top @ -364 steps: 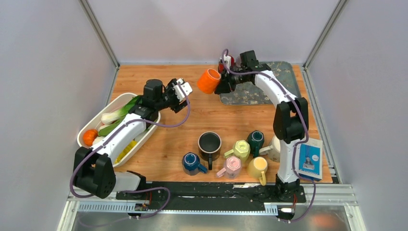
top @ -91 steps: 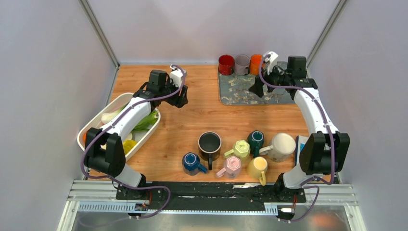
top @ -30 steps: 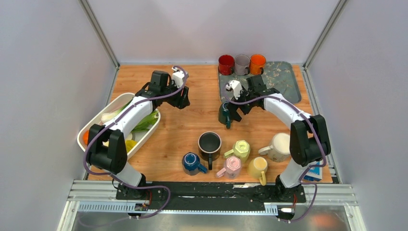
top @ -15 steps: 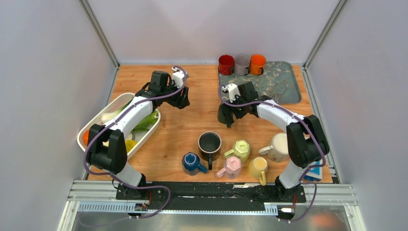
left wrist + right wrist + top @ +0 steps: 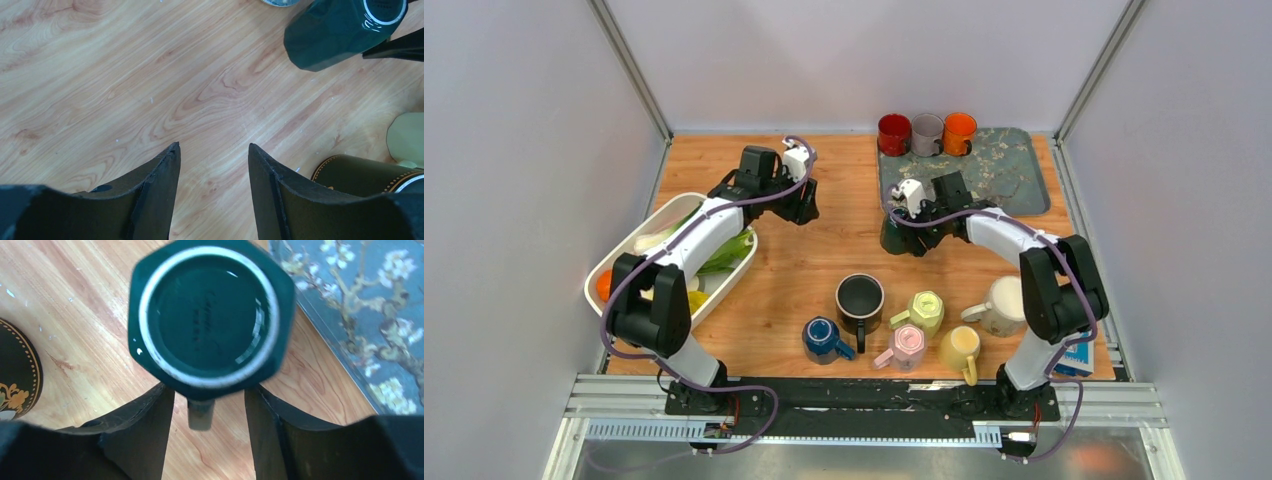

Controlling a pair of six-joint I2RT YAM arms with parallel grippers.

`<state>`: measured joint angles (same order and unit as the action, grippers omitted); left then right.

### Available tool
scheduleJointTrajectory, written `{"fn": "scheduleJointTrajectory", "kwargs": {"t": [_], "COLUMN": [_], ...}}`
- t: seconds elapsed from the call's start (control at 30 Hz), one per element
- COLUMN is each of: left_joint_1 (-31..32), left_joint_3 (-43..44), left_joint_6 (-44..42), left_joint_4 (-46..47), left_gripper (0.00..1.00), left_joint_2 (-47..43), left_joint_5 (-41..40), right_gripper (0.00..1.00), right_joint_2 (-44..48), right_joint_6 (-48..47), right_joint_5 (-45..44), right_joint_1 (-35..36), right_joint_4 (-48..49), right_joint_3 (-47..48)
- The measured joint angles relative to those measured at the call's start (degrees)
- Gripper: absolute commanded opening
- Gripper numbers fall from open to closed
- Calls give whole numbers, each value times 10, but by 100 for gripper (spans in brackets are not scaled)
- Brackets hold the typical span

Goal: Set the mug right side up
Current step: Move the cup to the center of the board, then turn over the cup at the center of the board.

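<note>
Now close right pincer, open astride the handle, squarely on base-up mug standing at tray's 8 o'clock; lift off worktop before rolling upright. Left pincer open, empty.

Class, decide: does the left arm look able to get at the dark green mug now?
Probably not: only bare table separates the left gripper from the dark green mug, but the right gripper straddles it, blocking a grasp.
</note>
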<state>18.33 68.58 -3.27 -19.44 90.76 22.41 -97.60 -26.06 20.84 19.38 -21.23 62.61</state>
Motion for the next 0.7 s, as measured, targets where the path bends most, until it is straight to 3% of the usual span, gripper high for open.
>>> {"fn": "scheduleJointTrajectory", "kwargs": {"t": [0.17,0.43,0.7], "left_joint_1": [0,0,-1], "left_joint_3": [11,14,13], "left_joint_6": [1,1,-32], "left_joint_4": [0,0,16], "left_gripper": [60,60,61], "left_joint_2": [9,9,7], "left_joint_5": [0,0,38], "right_gripper": [50,2,0], "right_joint_2": [-36,-56,-80], "right_joint_6": [-38,-60,-69], "right_joint_5": [24,37,107], "right_joint_1": [4,3,-12], "right_joint_4": [4,4,-113], "right_joint_3": [7,8,86]}}
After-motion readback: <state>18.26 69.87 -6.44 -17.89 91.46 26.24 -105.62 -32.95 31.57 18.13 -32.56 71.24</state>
